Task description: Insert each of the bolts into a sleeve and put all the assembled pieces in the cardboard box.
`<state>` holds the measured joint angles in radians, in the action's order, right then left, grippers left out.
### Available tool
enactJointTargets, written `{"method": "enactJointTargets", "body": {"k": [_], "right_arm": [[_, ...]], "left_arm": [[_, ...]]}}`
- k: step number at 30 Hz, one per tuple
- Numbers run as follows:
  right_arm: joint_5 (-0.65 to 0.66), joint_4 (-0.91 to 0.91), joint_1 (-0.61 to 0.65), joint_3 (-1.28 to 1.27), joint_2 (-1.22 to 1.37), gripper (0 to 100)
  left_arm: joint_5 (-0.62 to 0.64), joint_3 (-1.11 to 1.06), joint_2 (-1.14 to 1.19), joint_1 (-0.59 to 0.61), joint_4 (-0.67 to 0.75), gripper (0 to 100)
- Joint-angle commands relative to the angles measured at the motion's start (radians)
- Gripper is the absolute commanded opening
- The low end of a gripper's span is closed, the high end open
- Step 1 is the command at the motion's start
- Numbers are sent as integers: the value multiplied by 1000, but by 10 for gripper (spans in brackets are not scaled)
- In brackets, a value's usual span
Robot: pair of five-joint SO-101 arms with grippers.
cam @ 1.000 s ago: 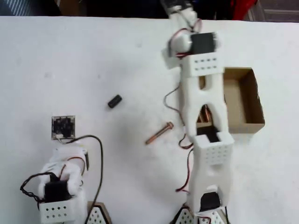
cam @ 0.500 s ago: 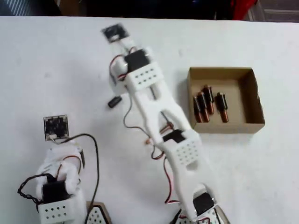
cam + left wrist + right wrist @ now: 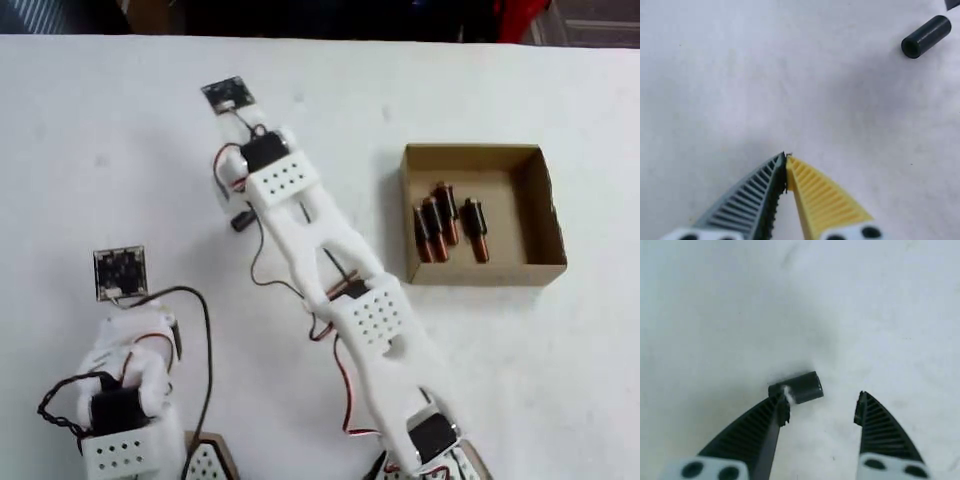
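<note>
A short black sleeve (image 3: 797, 386) lies on the white table, touching the tip of one finger of my open right gripper (image 3: 821, 407); the other finger stands apart from it. From above, my right arm (image 3: 300, 220) stretches diagonally across the table and the sleeve (image 3: 240, 220) peeks out beside its wrist. My left gripper (image 3: 786, 159) is shut on nothing and hovers over bare table, with the sleeve (image 3: 926, 36) lying farther off. The cardboard box (image 3: 552, 215) at the right holds several assembled pieces (image 3: 445, 228). The arm covers the spot where the loose bolt lay.
My left arm (image 3: 120, 400) is folded back at the near left corner. Red and black cables (image 3: 262, 270) trail beside the right arm. Bare white table lies to the far left and behind the box.
My right arm has swung left from above the box to the sleeve, uncovering the box and covering the loose bolt. The left arm has hardly moved.
</note>
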<state>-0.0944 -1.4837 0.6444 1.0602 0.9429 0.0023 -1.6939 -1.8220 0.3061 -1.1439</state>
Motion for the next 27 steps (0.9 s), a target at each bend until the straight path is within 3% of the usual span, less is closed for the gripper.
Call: {"method": "enactJointTargets", "body": {"k": [1, 7, 11, 16, 22, 27], "right_arm": [[-189, 67, 13, 5, 5, 198], [-529, 90, 18, 5, 41, 198], [-661, 88, 27, 5, 73, 197], [-695, 88, 44, 5, 99, 194], [-695, 82, 38, 5, 97, 57], [-689, 31, 41, 5, 97, 67]], "left_arm": [[-11, 2, -10, 10, 29, 23], [-12, 2, -10, 10, 29, 23], [-12, 2, -10, 10, 29, 23], [-12, 2, -10, 10, 29, 23], [-12, 2, -10, 12, 31, 23], [-12, 2, -10, 12, 31, 23]]}}
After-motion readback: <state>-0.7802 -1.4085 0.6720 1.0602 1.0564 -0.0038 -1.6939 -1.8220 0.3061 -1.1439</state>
